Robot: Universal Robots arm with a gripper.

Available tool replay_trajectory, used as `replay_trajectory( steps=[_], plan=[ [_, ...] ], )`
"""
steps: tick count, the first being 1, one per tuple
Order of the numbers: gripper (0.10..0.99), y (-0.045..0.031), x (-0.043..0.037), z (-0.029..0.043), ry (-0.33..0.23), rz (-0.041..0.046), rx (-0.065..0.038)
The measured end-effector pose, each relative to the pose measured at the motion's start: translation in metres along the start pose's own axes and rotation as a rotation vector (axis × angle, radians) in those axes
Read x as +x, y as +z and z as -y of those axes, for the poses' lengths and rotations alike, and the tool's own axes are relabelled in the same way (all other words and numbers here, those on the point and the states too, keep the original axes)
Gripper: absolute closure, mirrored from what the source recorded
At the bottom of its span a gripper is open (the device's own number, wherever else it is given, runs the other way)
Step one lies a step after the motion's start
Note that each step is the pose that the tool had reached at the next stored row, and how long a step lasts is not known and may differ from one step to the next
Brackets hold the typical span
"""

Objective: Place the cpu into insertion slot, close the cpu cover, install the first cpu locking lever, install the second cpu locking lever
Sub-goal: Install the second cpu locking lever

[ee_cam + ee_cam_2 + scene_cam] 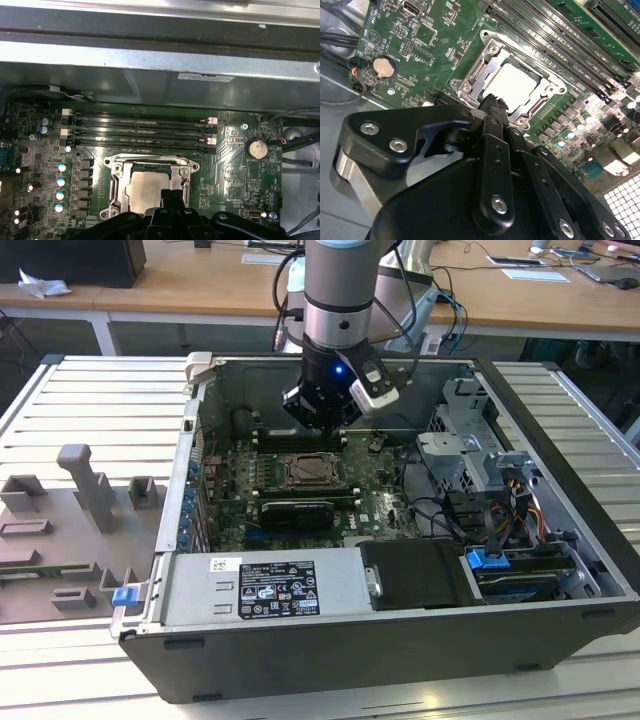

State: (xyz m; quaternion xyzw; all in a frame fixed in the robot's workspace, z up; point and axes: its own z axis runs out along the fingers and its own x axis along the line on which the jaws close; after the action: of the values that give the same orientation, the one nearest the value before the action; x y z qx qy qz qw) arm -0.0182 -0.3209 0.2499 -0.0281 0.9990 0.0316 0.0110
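My black pincer, fingertips pressed together on nothing, hangs just above the pale silvery square cpu, which sits seated in the silvery-framed insertion slot on the green circuit board.

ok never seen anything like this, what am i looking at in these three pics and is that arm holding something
It is one robot arm working inside an opened computer case that lies on a table. The exterior view is from a camera off the arm; both wrist views come from cameras riding on the arm, looking past its black gripper at the green circuit board. In the middle of the board sits the insertion slot, with the cpu already lying in it and the cpu cover down around it. The long black strips beside it are memory slots. The gripper hovers just above the cpu; its fingers look closed together, holding nothing.
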Motion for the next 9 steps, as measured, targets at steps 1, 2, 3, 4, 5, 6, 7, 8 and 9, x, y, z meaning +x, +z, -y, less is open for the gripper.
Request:
replay_trajectory(
  steps=[1,2,3,4,5,6,7,8,9],
  plan=[
    [0.98,0.0,0.0001,0.0006,0.0,0.0001,0.0],
    [0.98,-0.0001,0.0001,0.0011,0.0,0.0,0.0],
    [0.98,0.0,0.0001,0.0014,0.0,0.0001,0.0],
    [0.98,-0.0001,0.0001,0.0017,0.0,0.0001,0.0],
    [0.98,-0.0001,0.0001,0.0019,0.0,0.0001,0.0],
    [0.98,-0.0001,0.0001,0.0025,0.0,0.0,0.0],
    [0.98,-0.0002,0.0002,0.0031,0.0,0.0,0.0],
    [0.98,-0.0002,0.0002,0.0034,0.0,0.0,0.0],
    [0.98,-0.0002,0.0002,0.0041,0.0,0.0001,0.0]
  ],
)
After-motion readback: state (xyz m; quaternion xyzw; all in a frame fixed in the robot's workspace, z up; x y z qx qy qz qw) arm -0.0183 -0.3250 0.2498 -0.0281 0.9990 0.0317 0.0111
